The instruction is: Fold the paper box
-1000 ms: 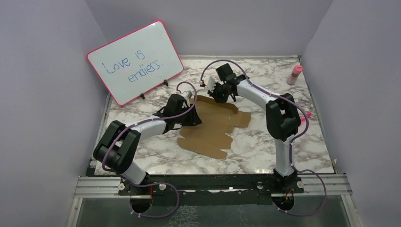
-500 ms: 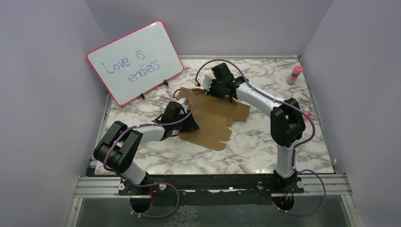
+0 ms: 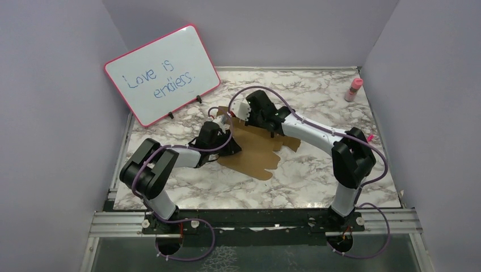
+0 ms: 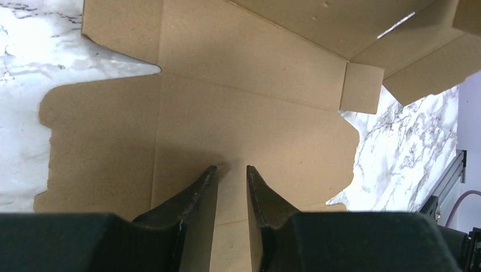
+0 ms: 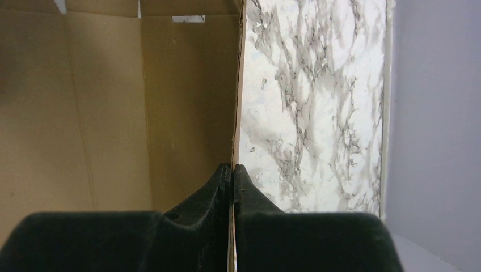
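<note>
Two grippers work one flat box (image 3: pixel 258 150) lying at the centre of the table (image 3: pixel 317 175). Judged step: raising the first panel. The right gripper (image 5: pixel 233 168), at the sheet's 11 o'clock, is clenched on its edge. The left gripper (image 4: pixel 231 170), at 9 o'clock, has its jaws narrowly apart with the tips on a panel, grasping nothing. Next move: pin the crease and lift.

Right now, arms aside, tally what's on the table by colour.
Brown: 1, the cardboard sheet
Pink: 2, the bottle and the small item at the right
White with a pink frame: 1, the whiteboard
Total: 4
</note>
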You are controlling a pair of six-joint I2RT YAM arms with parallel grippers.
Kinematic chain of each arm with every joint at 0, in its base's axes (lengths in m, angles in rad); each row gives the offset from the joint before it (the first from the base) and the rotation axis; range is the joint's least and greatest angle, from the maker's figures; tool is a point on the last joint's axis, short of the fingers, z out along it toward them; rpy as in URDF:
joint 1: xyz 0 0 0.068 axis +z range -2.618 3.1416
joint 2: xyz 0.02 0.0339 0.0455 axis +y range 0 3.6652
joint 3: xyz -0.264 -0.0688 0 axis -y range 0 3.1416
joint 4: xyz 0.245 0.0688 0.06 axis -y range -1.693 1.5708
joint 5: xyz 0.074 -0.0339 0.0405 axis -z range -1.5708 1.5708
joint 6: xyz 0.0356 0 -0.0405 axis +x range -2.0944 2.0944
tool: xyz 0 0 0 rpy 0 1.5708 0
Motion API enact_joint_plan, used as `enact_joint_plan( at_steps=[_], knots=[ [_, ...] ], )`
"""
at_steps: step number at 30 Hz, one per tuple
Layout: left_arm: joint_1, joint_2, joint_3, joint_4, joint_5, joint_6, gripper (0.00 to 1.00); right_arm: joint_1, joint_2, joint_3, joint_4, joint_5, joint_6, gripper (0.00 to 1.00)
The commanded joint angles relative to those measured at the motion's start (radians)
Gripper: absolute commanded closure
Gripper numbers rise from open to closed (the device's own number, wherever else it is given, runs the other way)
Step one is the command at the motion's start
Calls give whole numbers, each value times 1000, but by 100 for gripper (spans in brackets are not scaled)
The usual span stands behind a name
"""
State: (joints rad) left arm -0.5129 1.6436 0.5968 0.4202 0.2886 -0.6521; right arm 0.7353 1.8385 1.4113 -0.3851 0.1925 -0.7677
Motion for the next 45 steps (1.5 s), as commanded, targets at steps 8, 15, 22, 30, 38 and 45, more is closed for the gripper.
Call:
enact_joint_plan(
  at_steps=[8, 15, 22, 30, 38, 45],
  knots=[
    [-7, 73, -51, 100, -34, -59, 73, 143, -99, -123, 90, 139, -2, 92],
    [-7, 27, -101, 170, -71, -76, 73, 194, -121, -192, 130, 231, 13, 93],
    [-6, -104, -169, 217, -124, -83, 69, 199, -156, -235, 174, 291, 13, 95],
    [57, -264, -259, 233, -148, -95, 65, 200, -187, -270, 245, 341, -43, 95],
    [239, -353, -264, 229, -74, -118, 59, 202, -223, -315, 392, 368, -151, 95],
    [287, -258, -125, 224, -103, -79, 52, 203, -199, -355, 567, 368, -282, 95]
  ],
)
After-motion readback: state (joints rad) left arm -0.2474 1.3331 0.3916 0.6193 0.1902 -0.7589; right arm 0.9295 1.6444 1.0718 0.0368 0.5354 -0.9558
